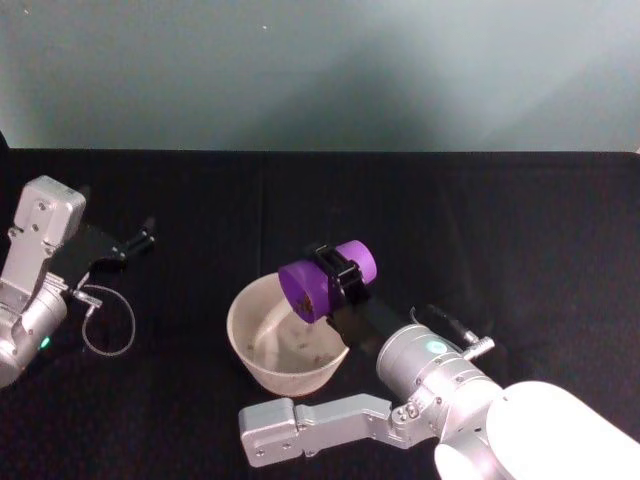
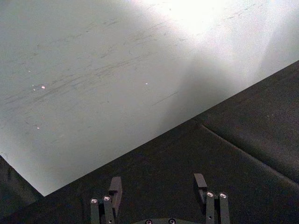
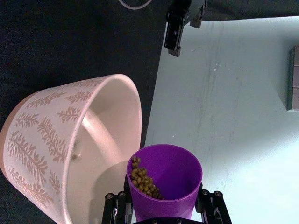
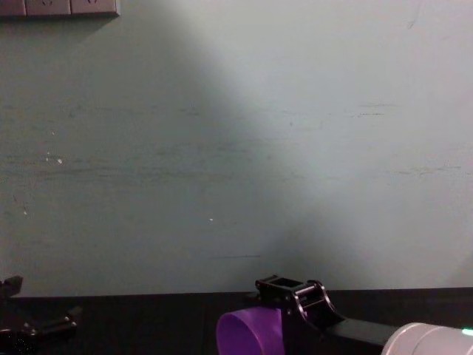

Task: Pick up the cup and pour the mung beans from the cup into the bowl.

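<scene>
Right gripper [image 1: 338,272] jaws pinching cup [image 1: 303,287] mid-wall, tipped over bowl [image 1: 232,322]. Light, smooth plastic, likely slippery, so mid-wall hold seems right. Left gripper [image 2: 158,184] parked aside, jaws spread.

You are working with dim, uneven light. In the head view the black cloth [image 1: 200,200] swallows nearly all detail, while the right arm's white shell [image 1: 560,430] blows out to pure glare. The wall [image 2: 93,70] carries a bright hotspot in the left wrist view and a broad soft shadow in the chest view. The cup [image 3: 166,179] casts shadow into the bowl [image 3: 112,107].
</scene>
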Tool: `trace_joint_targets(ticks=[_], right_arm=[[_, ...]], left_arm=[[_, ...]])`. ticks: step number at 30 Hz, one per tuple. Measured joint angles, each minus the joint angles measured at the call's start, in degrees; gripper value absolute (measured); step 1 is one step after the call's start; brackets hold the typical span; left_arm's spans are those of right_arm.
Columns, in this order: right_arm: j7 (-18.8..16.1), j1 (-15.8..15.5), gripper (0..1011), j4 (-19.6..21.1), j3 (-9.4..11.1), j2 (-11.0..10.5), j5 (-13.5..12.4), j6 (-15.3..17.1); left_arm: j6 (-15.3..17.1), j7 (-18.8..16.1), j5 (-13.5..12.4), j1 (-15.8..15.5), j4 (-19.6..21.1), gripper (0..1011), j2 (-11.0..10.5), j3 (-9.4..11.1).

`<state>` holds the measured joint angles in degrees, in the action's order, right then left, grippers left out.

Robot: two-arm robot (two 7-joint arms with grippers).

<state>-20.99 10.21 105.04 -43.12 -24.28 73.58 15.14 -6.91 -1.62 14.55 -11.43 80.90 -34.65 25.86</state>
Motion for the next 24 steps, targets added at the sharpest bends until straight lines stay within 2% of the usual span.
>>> trace_joint_targets(ticks=[24], right_arm=[[-0.84, 0.92, 724, -0.21, -1.25, -0.21, 2.84, 0.39]], left_arm=[[0.0, 0.0, 0.0, 0.0, 0.0, 1000, 0.0, 0.0]])
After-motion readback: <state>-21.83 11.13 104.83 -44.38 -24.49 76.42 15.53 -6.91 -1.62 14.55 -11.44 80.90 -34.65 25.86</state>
